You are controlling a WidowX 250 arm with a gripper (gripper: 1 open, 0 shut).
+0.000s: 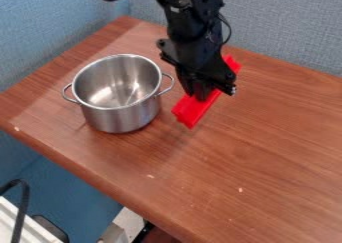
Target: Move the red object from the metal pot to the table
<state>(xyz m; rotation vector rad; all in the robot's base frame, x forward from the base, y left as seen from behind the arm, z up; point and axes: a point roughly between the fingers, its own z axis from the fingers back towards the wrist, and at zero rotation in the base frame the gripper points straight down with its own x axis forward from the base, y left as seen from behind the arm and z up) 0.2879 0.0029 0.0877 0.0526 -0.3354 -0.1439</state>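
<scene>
Red block (197, 105) is out of the pot, clamped in the pincer (205, 87). Jaws closed tight on the block around its middle, pincer pointing steeply down. Block is plain, smooth, bright red, long and rectangular; it runs diagonally, upper end toward 1 o'clock poking out behind the pincer, lower end toward 7 o'clock. Lower end sits at or just above the tabletop (254, 167); cannot tell whether it actually touches. Middle of the block is hidden by the black arm.

Steel pot (119, 92) stands upright at 9 o'clock from the block, just beside it but apart. Round, shiny, straight sides, no lid, one small handle on the left rim and one on the right, the right one facing the block. Inside shows only bare metal, nothing in it.

Tabletop is reddish-brown wood with visible grain, rounded edge along the front.
</scene>
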